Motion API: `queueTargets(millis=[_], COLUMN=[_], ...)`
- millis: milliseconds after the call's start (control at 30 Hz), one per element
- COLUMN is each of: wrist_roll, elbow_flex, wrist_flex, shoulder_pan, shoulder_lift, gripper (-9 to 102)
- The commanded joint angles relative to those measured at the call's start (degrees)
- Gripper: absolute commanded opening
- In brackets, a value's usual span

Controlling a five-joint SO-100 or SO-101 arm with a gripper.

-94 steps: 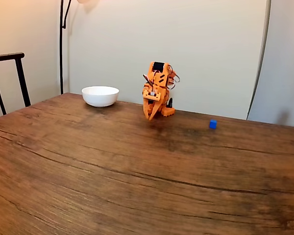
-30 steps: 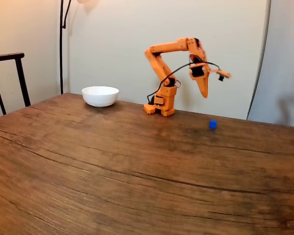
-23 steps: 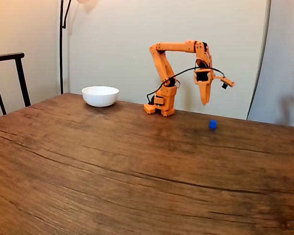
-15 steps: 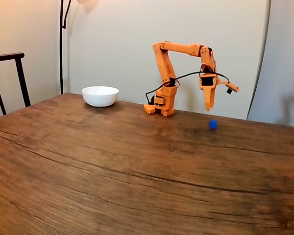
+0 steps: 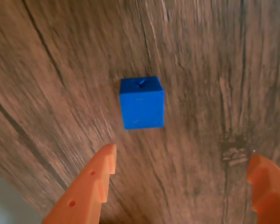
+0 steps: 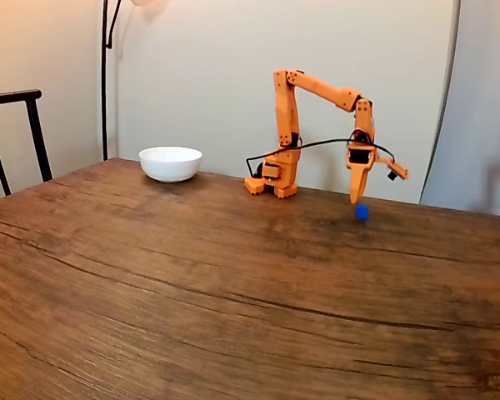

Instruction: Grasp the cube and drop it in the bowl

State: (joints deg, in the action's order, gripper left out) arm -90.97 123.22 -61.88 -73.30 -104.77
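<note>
The small blue cube rests on the wooden table, and in the wrist view it lies just beyond my two orange fingertips, slightly left of the gap's middle. My gripper is open wide with nothing between its fingers. From the fixed view, the gripper points straight down right above the cube, on the right of the orange arm's base. The white bowl stands far off to the left, near the table's back edge.
The orange arm's base sits at the table's back edge between bowl and cube. A dark chair back and a lamp pole stand at the left. The wooden table stretches toward the camera.
The arm unfolded from its rest pose, swung right and lowered. The open gripper has come down from well above the cube to just over it. Cube and bowl stayed put.
</note>
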Motion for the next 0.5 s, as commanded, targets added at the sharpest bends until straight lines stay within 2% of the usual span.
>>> queueTargets(millis=[0, 233, 467], wrist_roll=[0.8, 0.7, 0.9], elbow_flex=[-1.9, -1.8, -2.0], wrist_flex=[0.8, 7.2, 8.4], shoulder_pan=[-0.4, -0.3, -0.3], shoulder_lift=[0.9, 6.4, 8.9], gripper=[38, 38, 38])
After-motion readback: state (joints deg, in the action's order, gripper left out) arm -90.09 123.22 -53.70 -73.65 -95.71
